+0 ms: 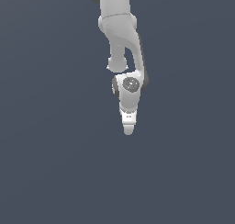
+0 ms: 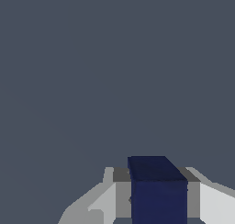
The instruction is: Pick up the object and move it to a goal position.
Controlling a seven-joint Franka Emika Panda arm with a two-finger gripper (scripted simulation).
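Note:
In the wrist view a dark navy-blue block (image 2: 158, 191) sits between my two fingers, with a grey pad (image 2: 122, 195) touching it on one side and the other pad (image 2: 193, 195) touching it on the other side. My gripper (image 2: 158, 204) is shut on the block. In the exterior view the white arm hangs down from the top and the gripper (image 1: 128, 128) points downward near the middle of the picture. The block does not show in that view; the gripper hides it.
A plain dark grey-blue ground (image 1: 55, 163) fills both views. No other object, edge or marker shows.

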